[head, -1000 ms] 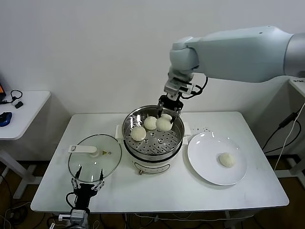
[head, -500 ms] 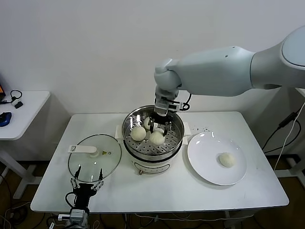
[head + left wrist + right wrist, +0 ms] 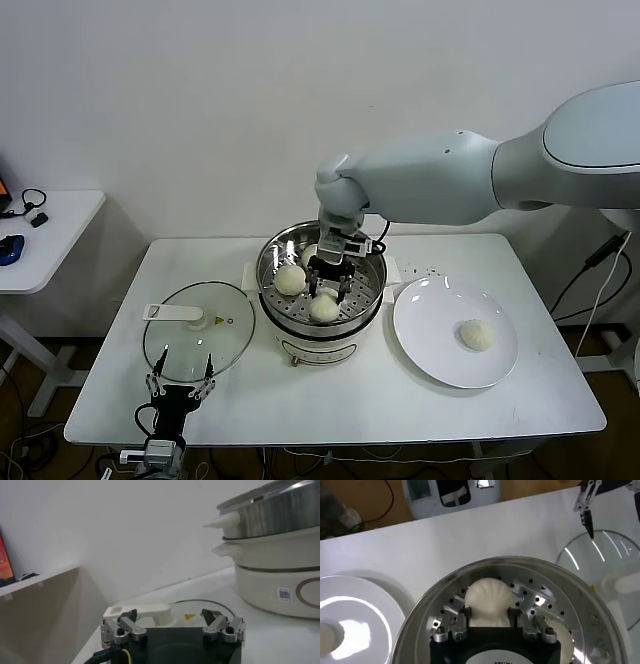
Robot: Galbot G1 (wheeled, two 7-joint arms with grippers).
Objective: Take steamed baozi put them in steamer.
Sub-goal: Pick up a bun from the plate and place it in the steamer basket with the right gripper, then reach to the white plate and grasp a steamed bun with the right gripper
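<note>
The steel steamer (image 3: 268, 262) stands on its cream base at the table's middle. My right gripper (image 3: 326, 288) is down inside it, shut on a cream baozi (image 3: 323, 308) that rests on or just above the perforated tray. The right wrist view shows this baozi (image 3: 489, 597) pinched between both fingers of my right gripper (image 3: 489, 611). A second baozi (image 3: 291, 279) lies on the tray to the left and shows partly in the right wrist view (image 3: 561, 639). One baozi (image 3: 476, 335) lies on the white plate (image 3: 430, 330). My left gripper (image 3: 181, 384) is open and empty at the table's front left.
The round glass lid (image 3: 198, 330) lies flat left of the steamer, just beyond my left gripper (image 3: 169, 613). The steamer (image 3: 280, 510) rises to that gripper's right. A small side table (image 3: 40, 230) stands at the far left.
My right arm has carried the baozi from the steamer's back rim forward and down onto the front of the tray. The left arm has not moved.
</note>
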